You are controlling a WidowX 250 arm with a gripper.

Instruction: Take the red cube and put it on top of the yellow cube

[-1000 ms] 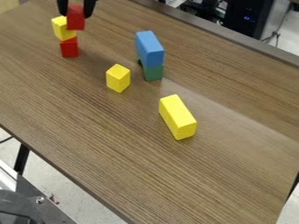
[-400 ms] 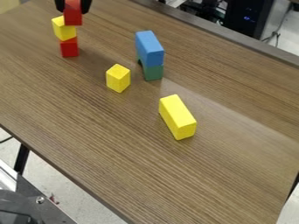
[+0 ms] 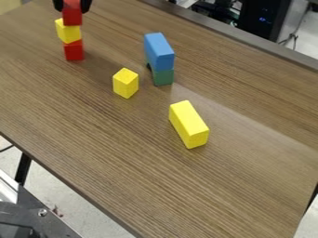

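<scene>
Wood-grain counter (image 3: 112,148), black box (image 3: 264,21) beyond far edge; far left, end effector (image 3: 72,6) gripping upper red cube (image 3: 72,17) over stacked yellow cube (image 3: 68,32).

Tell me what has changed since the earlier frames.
The black two-finger gripper and the red cube it holds shifted left and slightly up in the view, more in line with the stacked yellow cube. Nothing was let go; the other blocks stayed put.

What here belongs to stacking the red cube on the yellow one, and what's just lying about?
For the job:
- pincer
- upper red cube, held
- stacked yellow cube, apparently the target
- lower red cube, supporting it

Lying about:
- small yellow block
- long yellow block
- blue block on green block
</scene>
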